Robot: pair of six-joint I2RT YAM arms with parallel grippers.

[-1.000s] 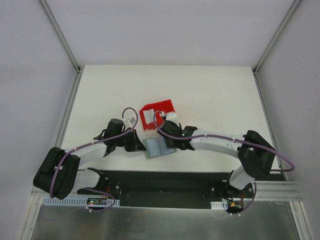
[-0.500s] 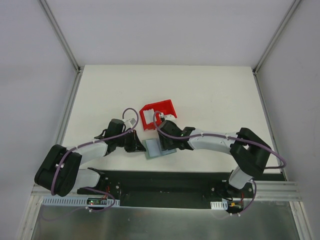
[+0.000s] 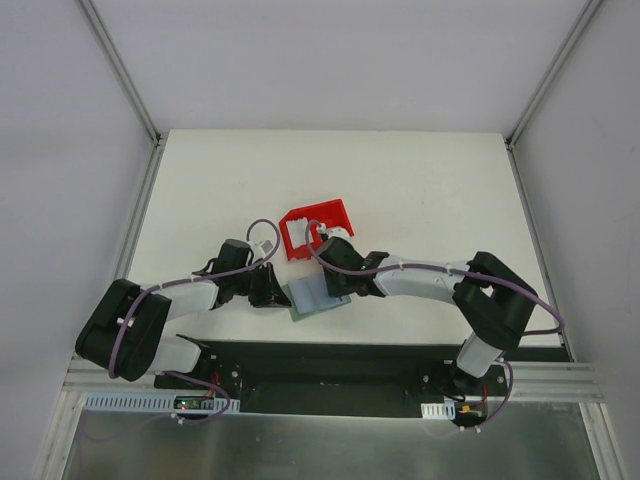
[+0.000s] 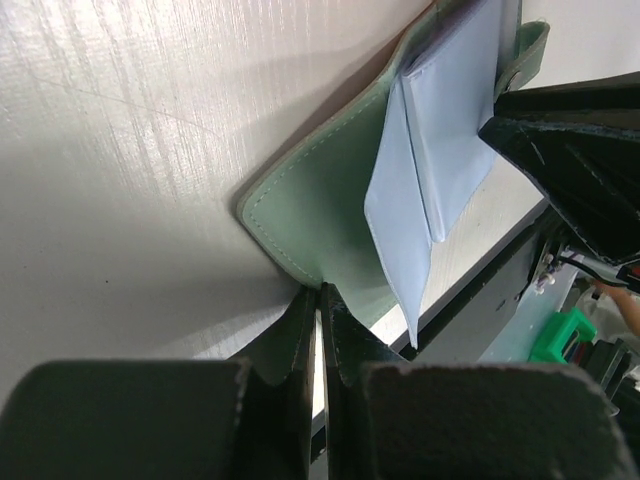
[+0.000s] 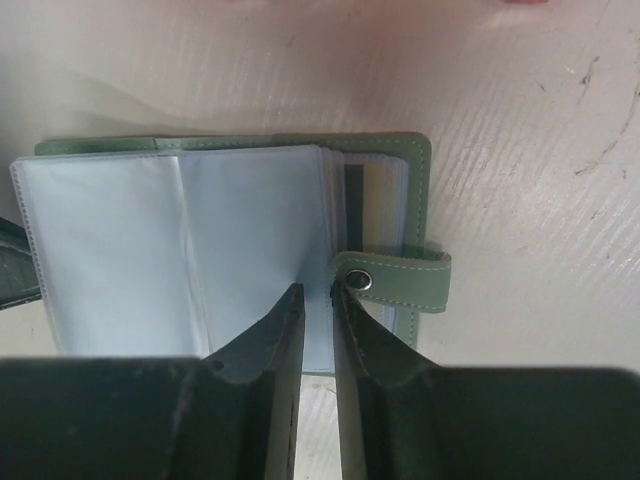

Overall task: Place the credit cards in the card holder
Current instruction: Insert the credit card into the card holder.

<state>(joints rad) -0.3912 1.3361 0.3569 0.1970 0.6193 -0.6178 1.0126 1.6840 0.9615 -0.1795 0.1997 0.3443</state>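
The grey-green card holder [image 3: 312, 298] lies open between both arms, near the table's front edge. Its pale blue-grey sleeves [image 5: 250, 230] are fanned out and its snap strap [image 5: 395, 281] folds over the right edge. My left gripper [image 4: 320, 292] is shut on the edge of the holder's green cover [image 4: 330, 200], which is lifted a little. My right gripper [image 5: 315, 290] hovers over the sleeves beside the snap, its jaws a narrow gap apart with nothing seen gripped. A dark strip [image 5: 353, 200] shows among the right-hand sleeves. No credit cards are plainly visible.
A red plastic bin [image 3: 315, 228] stands just behind the card holder, close to my right wrist. The black base rail [image 3: 330, 360] runs along the near table edge. Metal frame posts [image 3: 140, 225] border the white table on both sides.
My right gripper has slid left onto the card holder and its jaws have narrowed a lot. The holder has turned slightly. The left gripper stays shut.
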